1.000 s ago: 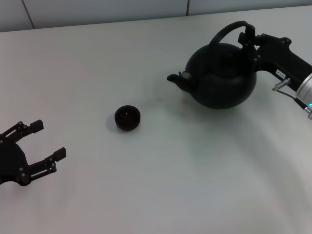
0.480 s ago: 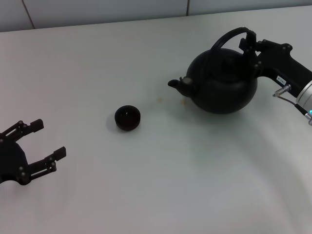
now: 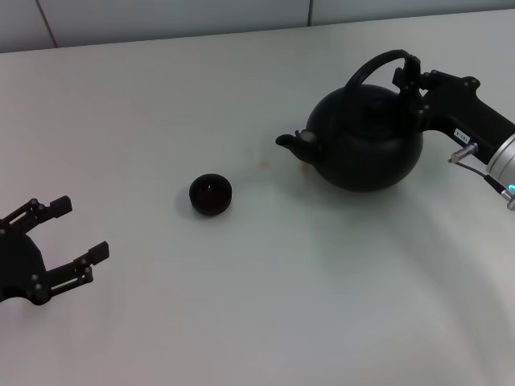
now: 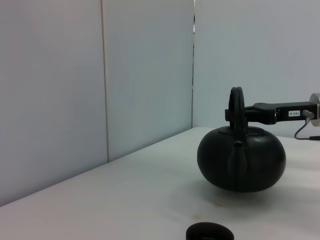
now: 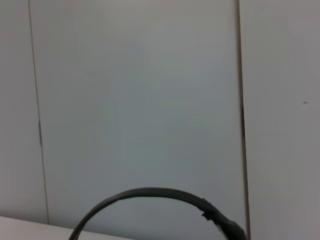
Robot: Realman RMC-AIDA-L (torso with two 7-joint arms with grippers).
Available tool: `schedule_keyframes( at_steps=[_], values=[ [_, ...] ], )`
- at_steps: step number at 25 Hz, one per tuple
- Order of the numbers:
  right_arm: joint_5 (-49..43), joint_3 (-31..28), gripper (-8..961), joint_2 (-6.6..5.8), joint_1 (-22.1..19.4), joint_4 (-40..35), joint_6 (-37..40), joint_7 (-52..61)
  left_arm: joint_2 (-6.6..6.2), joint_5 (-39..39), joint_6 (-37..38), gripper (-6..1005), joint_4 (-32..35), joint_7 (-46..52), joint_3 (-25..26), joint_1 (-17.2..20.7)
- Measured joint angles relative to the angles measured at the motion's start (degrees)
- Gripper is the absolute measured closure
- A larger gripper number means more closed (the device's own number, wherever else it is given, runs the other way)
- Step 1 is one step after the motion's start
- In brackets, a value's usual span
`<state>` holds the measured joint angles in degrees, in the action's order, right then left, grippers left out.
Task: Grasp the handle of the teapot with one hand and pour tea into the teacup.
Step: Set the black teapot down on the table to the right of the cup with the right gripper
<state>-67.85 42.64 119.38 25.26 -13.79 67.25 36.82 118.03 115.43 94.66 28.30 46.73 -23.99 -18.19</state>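
Observation:
The round black teapot (image 3: 366, 141) is at the right of the white table, its spout pointing left toward the teacup (image 3: 211, 194). My right gripper (image 3: 409, 72) is shut on the right side of the arched handle (image 3: 366, 66). In the left wrist view the teapot (image 4: 241, 160) seems to hang just above the table with a shadow under it, and its handle (image 4: 236, 107) stands upright. The teacup's rim (image 4: 209, 232) shows at the edge of that view. The right wrist view shows only the handle's arc (image 5: 150, 194). My left gripper (image 3: 76, 233) is open and empty at the near left.
The white table (image 3: 265, 305) ends at a grey panelled wall (image 3: 161, 16) at the back. A faint stain (image 3: 263, 163) lies between teacup and teapot.
The right gripper and the teapot have shifted slightly nearer to me in the head view. The teacup and the left arm have not moved.

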Motion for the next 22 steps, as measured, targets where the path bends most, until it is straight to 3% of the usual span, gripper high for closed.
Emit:
schedule_keyframes(
  at_steps=[21, 22],
  values=[
    [-0.1, -0.1, 827, -0.09, -0.6, 1.3, 0.6, -0.1, 0.00, -0.3, 0.4, 138, 0.3, 0.0, 0.2, 0.4],
    [-0.1, -0.1, 778, -0.06, -0.6, 1.2, 0.6, -0.1, 0.00, -0.3, 0.4, 138, 0.3, 0.0, 0.2, 0.4]
  ],
)
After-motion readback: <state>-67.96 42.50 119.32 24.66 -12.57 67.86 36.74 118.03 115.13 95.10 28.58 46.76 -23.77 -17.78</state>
